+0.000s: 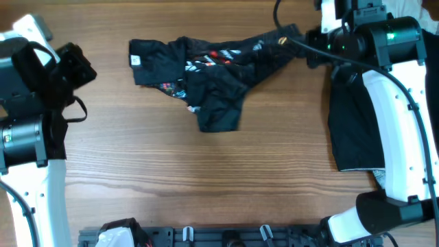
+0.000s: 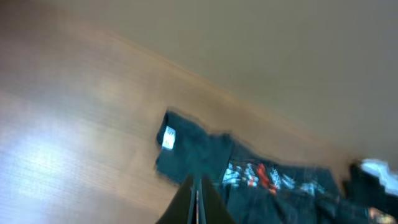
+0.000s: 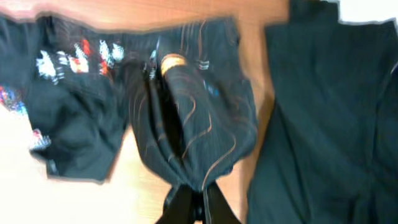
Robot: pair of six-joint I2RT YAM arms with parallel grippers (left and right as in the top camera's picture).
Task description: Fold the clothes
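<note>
A crumpled black T-shirt with reddish contour lines and white and red logos lies across the upper middle of the wooden table. My right gripper is shut on the shirt's right end; the wrist view shows cloth bunched between its fingers. A second black garment lies flat under the right arm. My left gripper hangs left of the shirt, apart from it, its fingers pressed together and empty. The shirt's left end with a white label shows in the left wrist view.
A dark rail with clips runs along the table's front edge, with the left arm's white link at its left. The right arm's white links cover the table's right side.
</note>
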